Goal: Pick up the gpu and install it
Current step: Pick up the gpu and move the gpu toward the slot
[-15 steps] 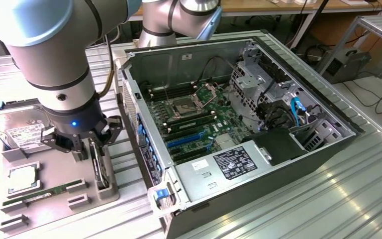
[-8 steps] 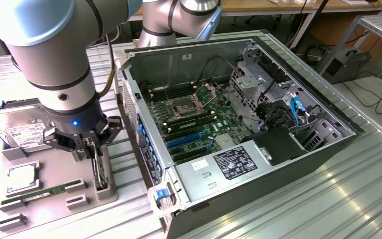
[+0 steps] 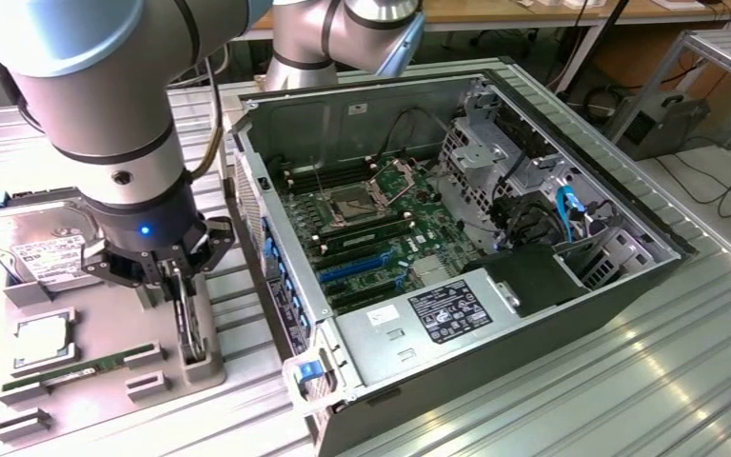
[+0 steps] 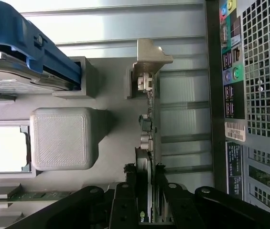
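The gpu (image 3: 189, 328) stands on edge in a slot of the grey parts fixture (image 3: 111, 309), to the exterior view's left of the open computer case (image 3: 467, 238). My gripper (image 3: 172, 286) is lowered over it. In the wrist view the gpu (image 4: 146, 129) runs edge-on away from me, with its silvery bracket (image 4: 150, 55) at the far end. My gripper (image 4: 145, 176) straddles the near end, with a black finger (image 4: 126, 188) pressed against each side of the card. The card still sits in its slot.
The fixture also holds a hard drive (image 3: 42, 249), a CPU (image 3: 42, 343) and a green RAM stick (image 3: 68, 373). Inside the case lie the motherboard (image 3: 379, 224) and its blue slots (image 3: 353, 271). The case's rear panel (image 4: 254, 95) stands close beside the card.
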You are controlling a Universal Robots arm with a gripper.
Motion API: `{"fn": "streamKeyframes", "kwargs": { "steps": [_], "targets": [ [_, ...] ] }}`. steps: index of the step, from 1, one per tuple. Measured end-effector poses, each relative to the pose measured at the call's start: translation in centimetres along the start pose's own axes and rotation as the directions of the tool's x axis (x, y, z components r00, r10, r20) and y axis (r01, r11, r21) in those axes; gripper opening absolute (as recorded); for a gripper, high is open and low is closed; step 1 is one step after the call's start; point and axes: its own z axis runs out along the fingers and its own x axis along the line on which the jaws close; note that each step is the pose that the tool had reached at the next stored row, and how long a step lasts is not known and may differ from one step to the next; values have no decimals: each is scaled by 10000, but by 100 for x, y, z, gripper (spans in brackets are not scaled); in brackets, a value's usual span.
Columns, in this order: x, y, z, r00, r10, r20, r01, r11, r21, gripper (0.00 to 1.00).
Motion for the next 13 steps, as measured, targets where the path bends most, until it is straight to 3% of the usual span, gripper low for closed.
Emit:
{"fn": "streamKeyframes", "kwargs": {
  "steps": [7, 13],
  "targets": [
    [-25, 4, -95, 9999, -141, -41, 140, 9999, -10, 26],
    [-40, 10, -251, 9998, -206, -86, 206, 9998, -12, 26]
  ]
}}
